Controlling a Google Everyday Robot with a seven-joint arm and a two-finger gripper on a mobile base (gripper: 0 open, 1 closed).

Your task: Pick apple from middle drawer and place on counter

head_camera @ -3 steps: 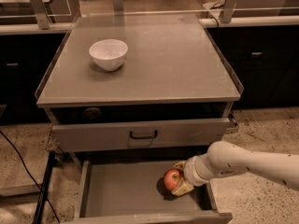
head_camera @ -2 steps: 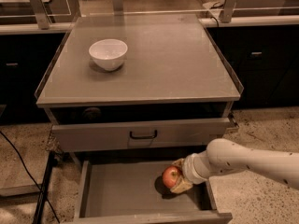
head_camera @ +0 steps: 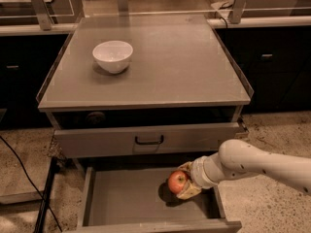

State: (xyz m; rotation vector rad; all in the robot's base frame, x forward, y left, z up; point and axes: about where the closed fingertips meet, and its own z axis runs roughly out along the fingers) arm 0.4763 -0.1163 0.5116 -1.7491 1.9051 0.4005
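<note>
The red apple (head_camera: 177, 181) with yellowish patches sits between the pale fingers (head_camera: 190, 192) of my gripper (head_camera: 182, 181), over the right part of the open middle drawer (head_camera: 121, 198). The gripper is shut on the apple and holds it just above the drawer's grey floor, where a shadow lies under it. My white arm (head_camera: 252, 165) reaches in from the right, over the drawer's right wall. The counter (head_camera: 184, 67), the flat grey cabinet top with a raised rim, lies above and behind.
A white bowl (head_camera: 112, 56) stands on the counter's left rear part. A closed grey drawer front with a small black handle (head_camera: 149, 140) overhangs the open drawer. A black cable (head_camera: 24, 174) runs over the floor at left. Dark cabinets stand on both sides.
The gripper with the apple has shifted slightly left and up inside the drawer. The bowl and the drawers have not moved.
</note>
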